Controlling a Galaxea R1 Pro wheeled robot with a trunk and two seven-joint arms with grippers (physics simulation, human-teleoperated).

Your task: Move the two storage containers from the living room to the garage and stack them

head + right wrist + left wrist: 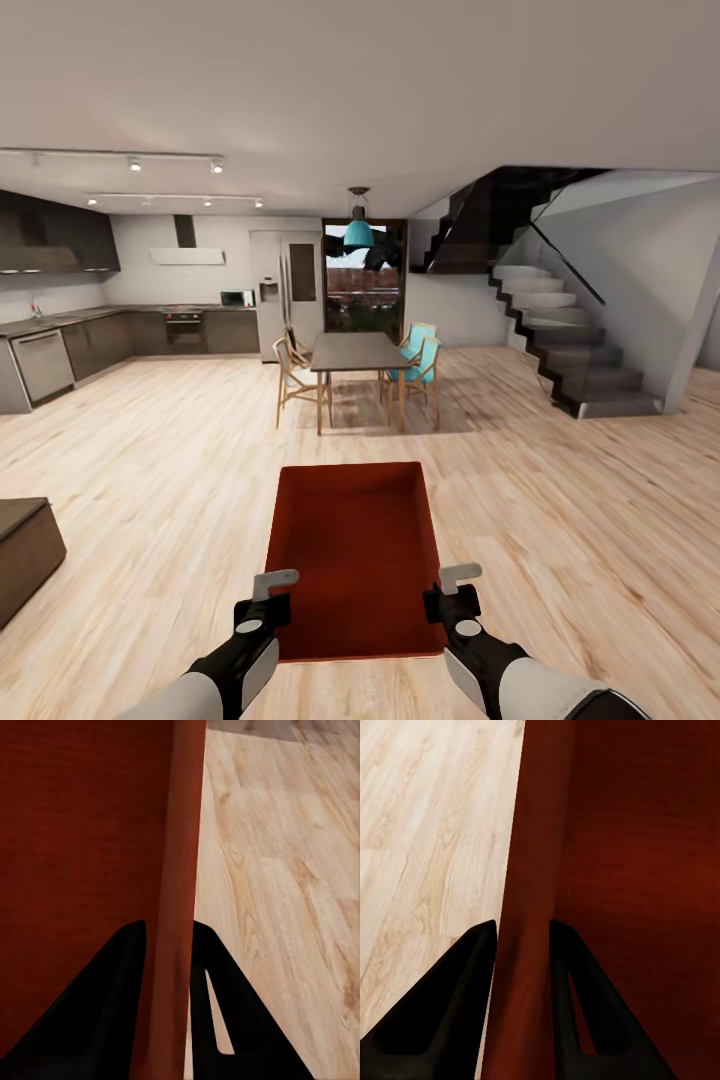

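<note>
Orange-red and held out front, one storage container [352, 555] rides between the two arms, well short of the dining table [357, 352] and above the light wood planks [150, 470]. The left gripper [262, 600] pinches the container's left wall, one finger inside and one outside, and the left wrist view shows that wall squeezed tight between the dark fingers [457, 1005]. Same story on the other side: the right gripper [450, 597] is clamped on the right wall. So it's a two-handed carry, and this looks like the haul toward the garage, with no concrete floor in sight past the table, just the kitchen counters [70, 335] to its left and the staircase [565, 340] to its right. Those thin walls could slip or flex, so I'd say keep both grips even, the bin level, turns slow, and steer wide of the table and chairs [420, 365].
</note>
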